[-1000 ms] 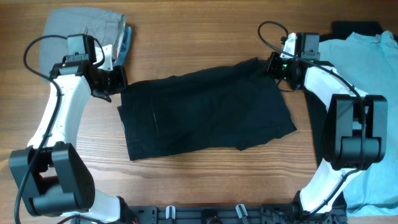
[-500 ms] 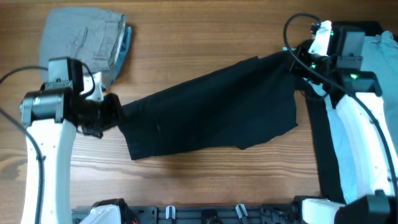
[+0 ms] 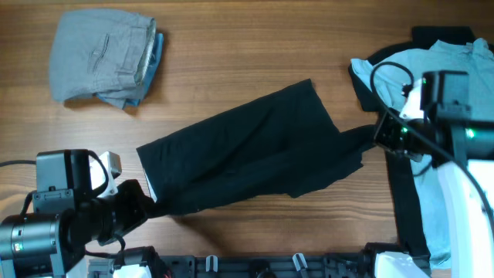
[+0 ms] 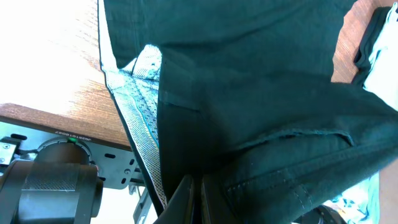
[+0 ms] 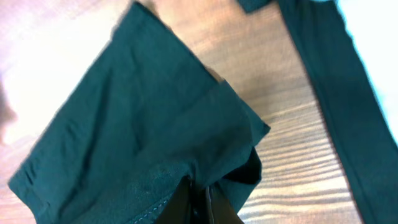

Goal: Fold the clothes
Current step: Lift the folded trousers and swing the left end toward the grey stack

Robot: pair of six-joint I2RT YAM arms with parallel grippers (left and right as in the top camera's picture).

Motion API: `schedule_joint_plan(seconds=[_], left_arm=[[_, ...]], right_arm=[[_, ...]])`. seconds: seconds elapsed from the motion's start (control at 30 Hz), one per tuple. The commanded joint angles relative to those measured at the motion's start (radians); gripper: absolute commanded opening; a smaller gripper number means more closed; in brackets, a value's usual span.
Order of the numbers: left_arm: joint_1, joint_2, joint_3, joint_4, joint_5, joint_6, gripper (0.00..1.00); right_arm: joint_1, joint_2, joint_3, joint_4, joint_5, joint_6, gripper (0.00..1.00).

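Observation:
A black garment (image 3: 247, 154) lies stretched across the middle of the wooden table, partly lifted at both ends. My left gripper (image 3: 147, 207) is shut on its near left corner at the table's front edge; the left wrist view shows the dark cloth (image 4: 249, 93) pinched between the fingers (image 4: 198, 199). My right gripper (image 3: 378, 137) is shut on the garment's right end, with the cloth (image 5: 143, 124) bunched between its fingers (image 5: 199, 202).
A folded grey garment (image 3: 100, 54) on a blue one sits at the far left. A pile of light blue (image 3: 455, 62) and black clothes lies at the right edge. Bare wood (image 3: 255, 46) shows along the back.
Both grippers have pulled toward the front of the table with the black garment in them. The left went down to the front edge; the right moved nearer and right. The garment now lies slanted.

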Motion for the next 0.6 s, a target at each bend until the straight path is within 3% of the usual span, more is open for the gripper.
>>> schedule_joint_plan(seconds=[0.0, 0.27, 0.4, 0.57], left_arm=[[0.007, -0.011, -0.018, 0.016, -0.055, -0.019, 0.04], [0.007, 0.101, -0.028, 0.302, -0.107, 0.016, 0.04], [0.006, 0.211, -0.029, 0.245, -0.064, 0.018, 0.04], [-0.029, 0.251, -0.051, 0.132, -0.013, 0.002, 0.04]], right_arm=[[-0.018, -0.060, 0.009, 0.087, 0.103, -0.007, 0.04], [-0.018, 0.016, 0.008, 0.504, -0.054, 0.004, 0.04], [-0.018, 0.093, 0.008, 0.549, -0.123, -0.002, 0.05], [-0.018, 0.083, 0.010, 0.486, -0.047, -0.050, 0.04]])
